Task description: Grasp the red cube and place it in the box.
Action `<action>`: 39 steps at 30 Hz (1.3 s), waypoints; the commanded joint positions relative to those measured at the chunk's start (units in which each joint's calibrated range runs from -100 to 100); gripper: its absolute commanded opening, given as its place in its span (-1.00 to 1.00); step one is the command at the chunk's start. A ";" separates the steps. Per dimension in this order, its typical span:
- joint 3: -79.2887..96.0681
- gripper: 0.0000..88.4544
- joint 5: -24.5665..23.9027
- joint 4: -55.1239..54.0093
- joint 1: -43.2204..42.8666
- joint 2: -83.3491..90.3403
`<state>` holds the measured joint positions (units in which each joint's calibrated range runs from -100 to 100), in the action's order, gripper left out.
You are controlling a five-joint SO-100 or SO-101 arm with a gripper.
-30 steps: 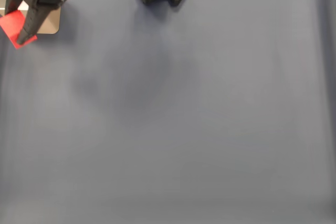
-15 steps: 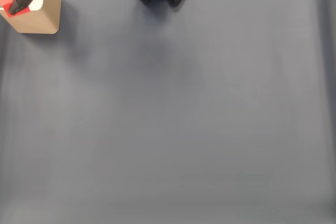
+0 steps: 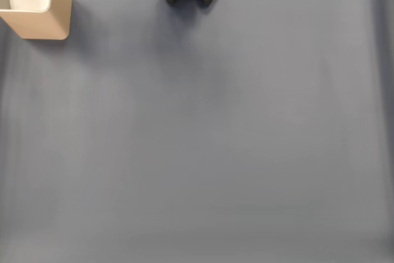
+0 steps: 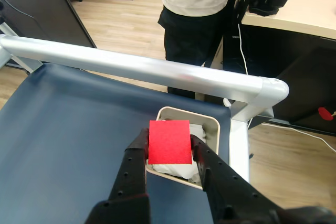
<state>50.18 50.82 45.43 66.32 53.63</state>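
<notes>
The tool [image 4: 169,148] grips the red cube [image 4: 169,142] above the box [image 4: 210,123] at the desk [image 3: 203,140] corner. Released off-centre, the cube could clip the near rim and tumble out.

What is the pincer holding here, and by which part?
The pincer holds the small bright red cube, its two black fingers pressing on opposite side faces, above the tan open-topped box with white padding.

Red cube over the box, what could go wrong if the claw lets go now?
The red cube, held in the claw, hangs over the near wall of the box, so it may clip the rim and tumble out. The box sits at the table's corner by the metal rail, so a bounce could send the cube to the floor.
</notes>
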 commanded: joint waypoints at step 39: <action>2.37 -1.00 0.44 -4.77 5.13 -0.51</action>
<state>53.44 50.82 42.00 70.85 52.76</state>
